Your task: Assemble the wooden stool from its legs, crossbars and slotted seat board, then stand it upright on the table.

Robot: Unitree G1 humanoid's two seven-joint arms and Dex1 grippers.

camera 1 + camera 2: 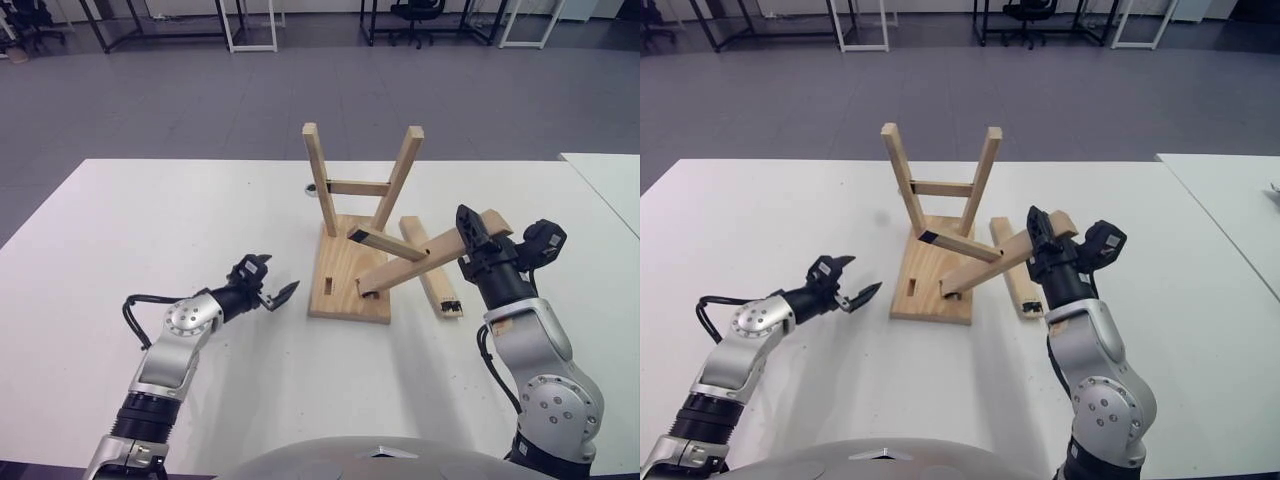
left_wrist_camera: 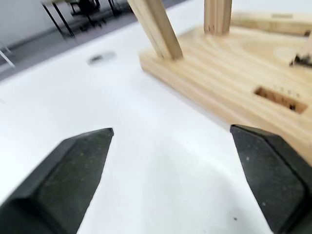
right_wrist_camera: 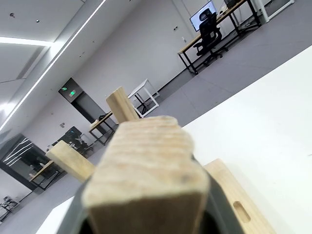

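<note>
The slotted seat board (image 1: 340, 290) lies flat on the white table (image 1: 150, 220). Two legs (image 1: 320, 180) stand up from its far end, joined by a crossbar (image 1: 358, 187). My right gripper (image 1: 478, 243) is shut on a third leg (image 1: 420, 262), held tilted with its lower end down at a slot in the board; a short crossbar (image 1: 385, 243) juts from this leg. The leg's end grain (image 3: 146, 165) shows close up in the right wrist view. Another leg (image 1: 432, 275) lies on the table beside the board. My left gripper (image 1: 268, 290) is moving, open, just left of the board, and its fingers (image 2: 73, 165) have nothing between them.
A small round grey fitting (image 1: 312, 187) sits in the tabletop behind the stool. A second white table (image 1: 610, 185) stands to the right across a gap. Bare tabletop stretches to the left and in front of the board.
</note>
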